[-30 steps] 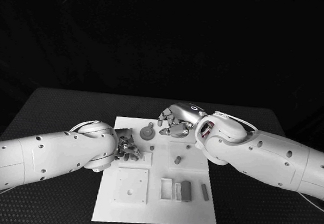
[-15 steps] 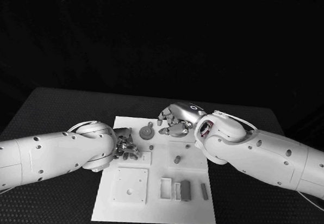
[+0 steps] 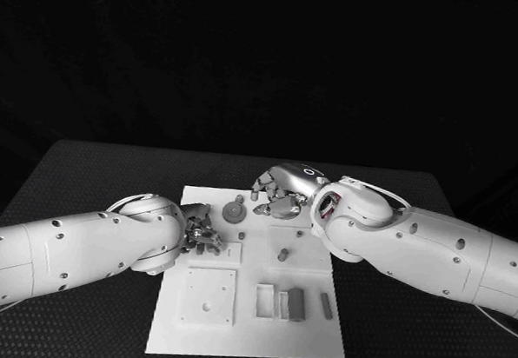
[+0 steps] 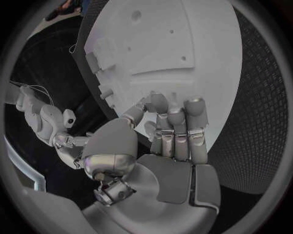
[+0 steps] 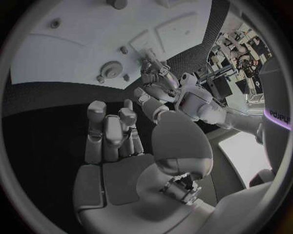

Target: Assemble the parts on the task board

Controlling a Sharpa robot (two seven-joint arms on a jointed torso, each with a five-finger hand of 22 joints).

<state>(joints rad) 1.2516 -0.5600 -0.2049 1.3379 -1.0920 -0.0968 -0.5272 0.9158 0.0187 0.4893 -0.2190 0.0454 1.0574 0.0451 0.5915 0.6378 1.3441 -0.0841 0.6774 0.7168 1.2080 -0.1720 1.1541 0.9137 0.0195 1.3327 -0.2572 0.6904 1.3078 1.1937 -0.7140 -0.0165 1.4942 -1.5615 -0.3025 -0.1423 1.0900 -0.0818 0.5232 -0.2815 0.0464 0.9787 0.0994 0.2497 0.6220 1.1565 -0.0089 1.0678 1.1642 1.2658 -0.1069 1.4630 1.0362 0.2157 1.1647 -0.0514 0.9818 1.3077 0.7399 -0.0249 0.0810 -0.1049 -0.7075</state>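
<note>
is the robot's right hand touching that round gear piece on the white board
Apart. In the right wrist view, the right hand hangs over the dark table with bare board between its fingertips and the gear on the task board.

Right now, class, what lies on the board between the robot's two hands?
In the head view, a round grey part lies on the board between the left hand and the right hand.

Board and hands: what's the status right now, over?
Left hand curled over the board's left edge, grasp unclear. Right hand open at its far end, beside the gear. Nothing in the way.
</note>
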